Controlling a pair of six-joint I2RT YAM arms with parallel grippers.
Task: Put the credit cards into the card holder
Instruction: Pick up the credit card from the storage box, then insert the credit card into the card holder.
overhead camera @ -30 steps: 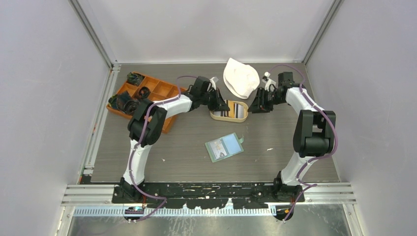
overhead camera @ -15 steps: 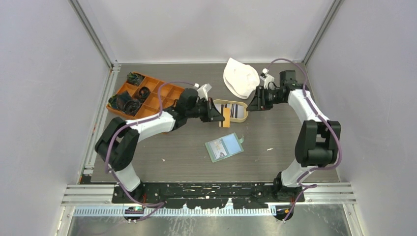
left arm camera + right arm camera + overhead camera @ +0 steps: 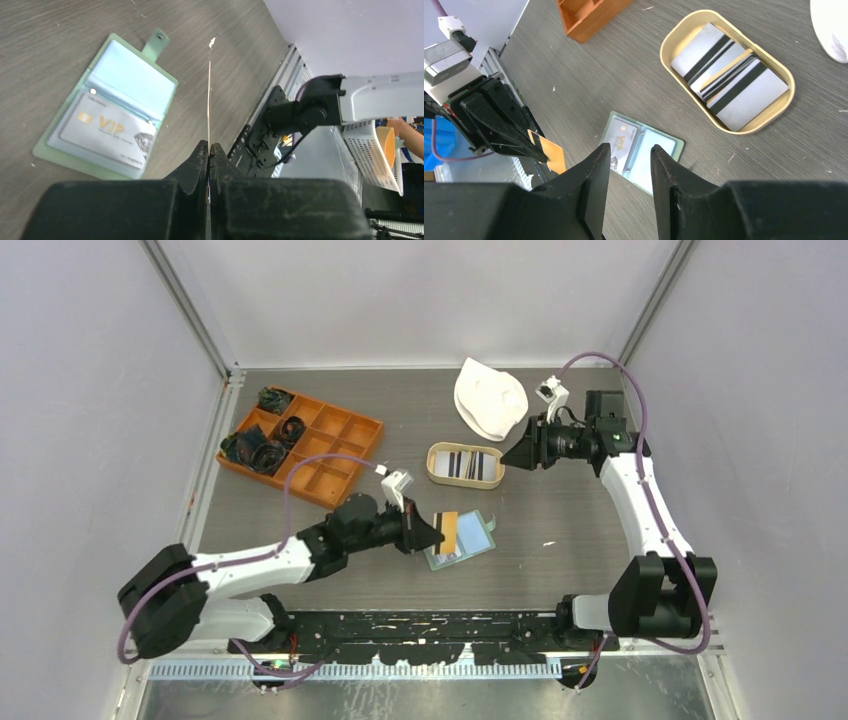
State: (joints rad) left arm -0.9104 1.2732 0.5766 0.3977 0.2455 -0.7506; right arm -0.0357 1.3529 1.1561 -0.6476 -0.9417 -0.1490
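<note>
The left gripper [image 3: 436, 534] carried a gold card [image 3: 448, 530] from the tray [image 3: 430, 465] to over the wallet [image 3: 476, 537]; the right gripper [image 3: 510, 455] drew back

Setting: robotics lab test cell. Evidence: plain pale lilac enclosure walls [image 3: 90, 390]; silver aluminium frame rails [image 3: 187, 305]; dark grey wood-grain bench [image 3: 405, 410]; white-and-black jointed left arm [image 3: 250, 565] and right arm [image 3: 645, 505], purple-cabled, bolted to a black base rail [image 3: 430, 625].

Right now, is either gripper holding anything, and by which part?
The left gripper pinches the tan-gold card by one edge. The right gripper is open and holds nothing.
</note>
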